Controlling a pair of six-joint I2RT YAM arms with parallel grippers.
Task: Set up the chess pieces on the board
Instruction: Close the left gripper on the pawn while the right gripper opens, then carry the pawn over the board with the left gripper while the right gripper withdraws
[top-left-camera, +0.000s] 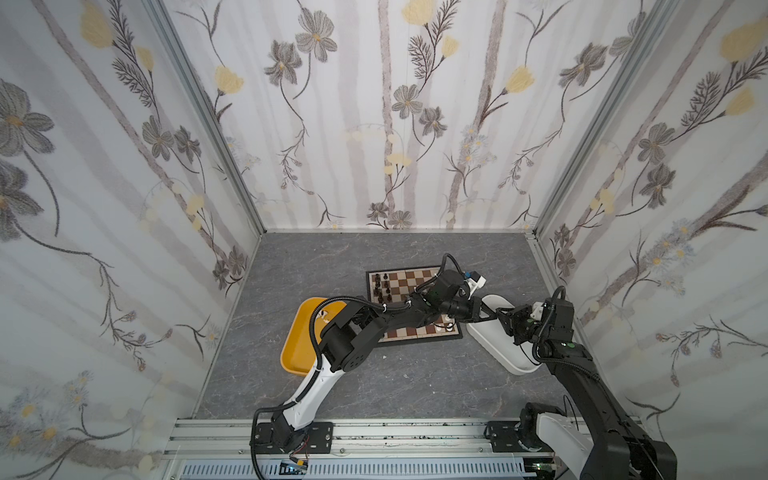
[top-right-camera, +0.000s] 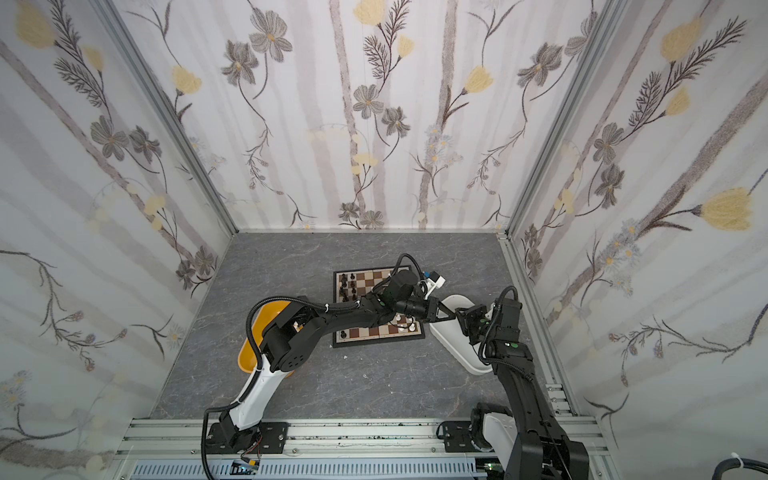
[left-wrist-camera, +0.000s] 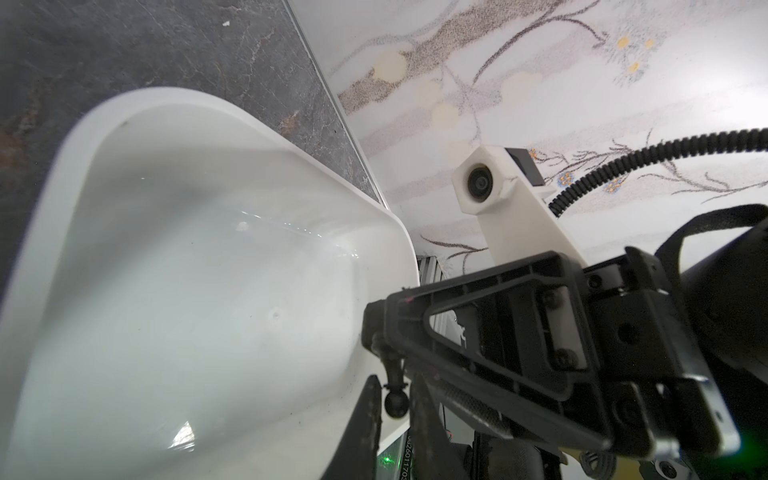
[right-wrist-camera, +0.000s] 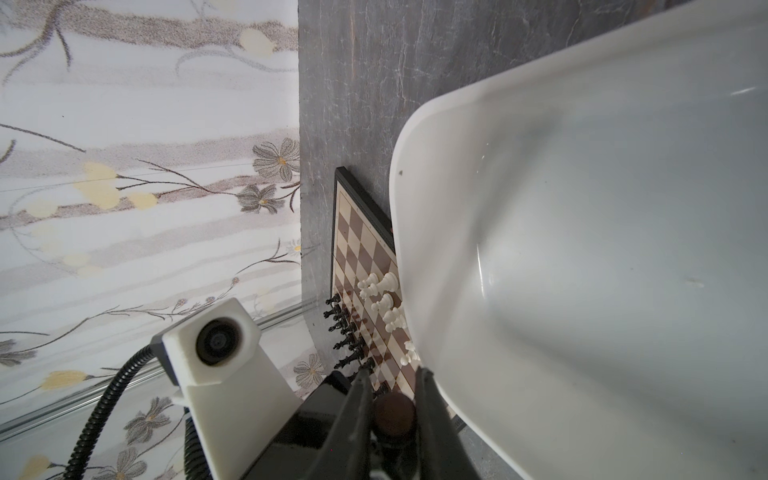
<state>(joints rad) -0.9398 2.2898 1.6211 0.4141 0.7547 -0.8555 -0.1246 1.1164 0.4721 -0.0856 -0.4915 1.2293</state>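
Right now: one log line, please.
right gripper: shut on black piece | left gripper: around its head, grip unclear | both over white tub | board: partly set

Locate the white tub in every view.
In a top view: white tub lies right of centre.
In a top view: tub again right of centre.
Left wrist: tub fills the picture's left half.
Right wrist: tub fills the picture's right half.
Shared landmark: grey table.

Soft, bright light fills both top views; wide lenses bow the walls (top-left-camera: 124, 208). Glare streaks the white tub (left-wrist-camera: 187, 270); close parts blur in wrist views.
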